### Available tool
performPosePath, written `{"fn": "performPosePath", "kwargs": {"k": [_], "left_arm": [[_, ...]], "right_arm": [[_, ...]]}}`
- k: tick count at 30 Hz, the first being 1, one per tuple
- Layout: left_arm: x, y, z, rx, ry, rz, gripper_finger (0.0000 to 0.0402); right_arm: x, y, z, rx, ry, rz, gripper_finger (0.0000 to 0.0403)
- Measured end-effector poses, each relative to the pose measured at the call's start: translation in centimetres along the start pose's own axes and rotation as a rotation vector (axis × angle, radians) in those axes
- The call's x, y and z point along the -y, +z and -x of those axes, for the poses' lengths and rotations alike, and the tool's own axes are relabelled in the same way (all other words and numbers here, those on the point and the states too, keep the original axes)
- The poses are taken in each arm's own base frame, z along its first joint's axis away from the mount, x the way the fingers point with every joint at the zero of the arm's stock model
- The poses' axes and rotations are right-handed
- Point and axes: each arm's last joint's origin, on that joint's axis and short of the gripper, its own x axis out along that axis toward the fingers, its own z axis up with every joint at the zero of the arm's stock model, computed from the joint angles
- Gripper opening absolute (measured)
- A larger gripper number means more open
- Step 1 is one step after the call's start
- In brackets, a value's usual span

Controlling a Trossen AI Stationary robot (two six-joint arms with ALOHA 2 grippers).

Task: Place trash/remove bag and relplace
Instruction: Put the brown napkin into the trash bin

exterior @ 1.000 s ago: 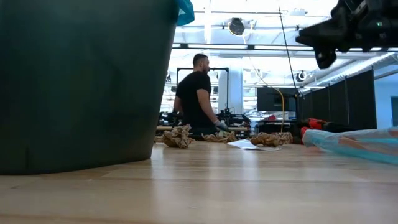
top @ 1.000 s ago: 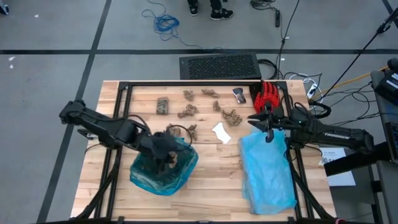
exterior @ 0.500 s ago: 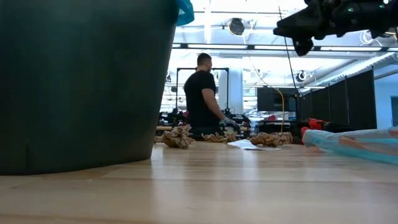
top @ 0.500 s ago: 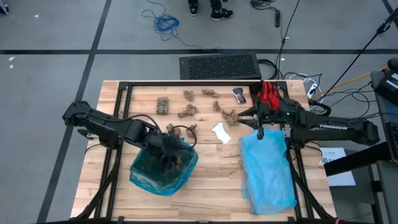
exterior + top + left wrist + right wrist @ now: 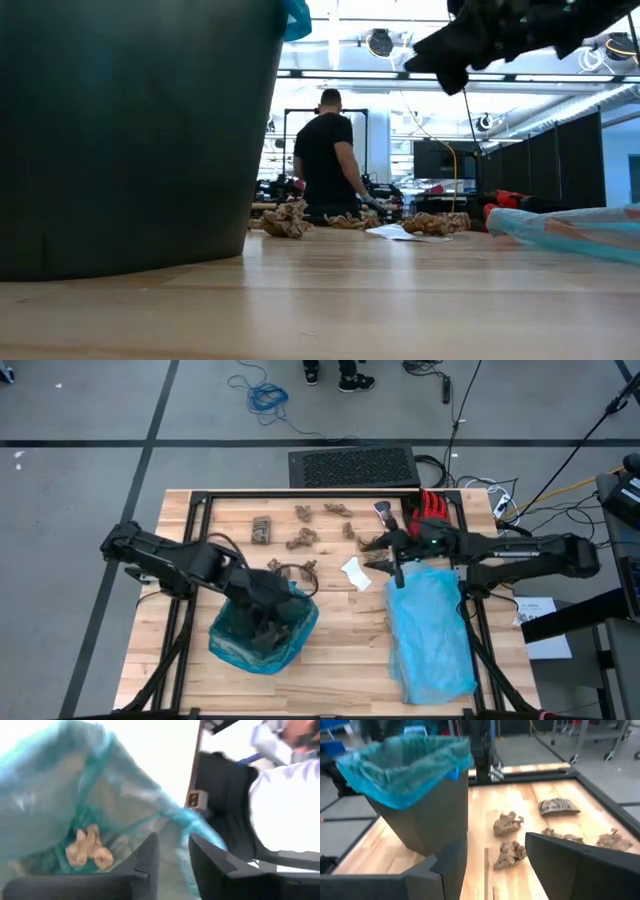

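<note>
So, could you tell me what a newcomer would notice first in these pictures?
Probably the teal-green bag lining the bin at the table's front left, with the left end effector reaching into it. Next, the pale blue bag lying flat on the right, and brown paper scraps scattered along the far side.

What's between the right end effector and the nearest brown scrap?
Nothing visible. The right end effector hangs open above the scrap; the white scrap lies off to the side.
</note>
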Motion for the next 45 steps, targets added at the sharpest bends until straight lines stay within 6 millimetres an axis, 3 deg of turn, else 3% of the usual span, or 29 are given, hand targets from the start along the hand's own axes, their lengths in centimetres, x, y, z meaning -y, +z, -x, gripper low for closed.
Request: {"fn": "performPosePath", "kwargs": {"k": [4, 7, 10, 21, 28, 37, 41, 45], "left_arm": [[0.7, 0.2, 3.5, 0.076, 0.133, -0.07, 0.0036], [0.2, -0.4, 5.8, 0.147, 0.38, -0.112, 0.0006], [-1.1, -1.1, 7.7, 0.229, 0.604, -0.114, 0.0004], [-5.0, -2.2, 11.8, 0.269, 0.674, -0.076, 0.0001], [-6.8, -3.3, 13.0, 0.293, 0.639, -0.048, 0.0], [-8.6, -4.5, 12.8, 0.273, 0.666, -0.037, 0.0], [-9.1, -4.7, 12.5, 0.263, 0.678, -0.021, 0.0], [-9.5, -4.8, 12.6, 0.263, 0.687, -0.012, 0.0]], "right_arm": [[0.5, -0.6, -2.0, -0.071, -0.004, -0.002, 0.0196], [0.9, -1.0, -3.5, -0.098, -0.005, -0.003, 0.0197], [1.3, -1.5, -5.2, -0.115, -0.008, -0.009, 0.0197], [4.1, -5.2, -13.2, -0.241, -0.121, -0.084, 0.0197], [5.9, -6.6, -16.9, -0.29, -0.085, -0.13, 0.0197], [6.8, -8.3, -20.2, -0.334, 0.001, -0.202, 0.0192], [7.0, -8.8, -21.5, -0.344, 0.033, -0.229, 0.0147], [6.8, -8.8, -22.4, -0.342, 0.043, -0.225, 0.0054]]}}
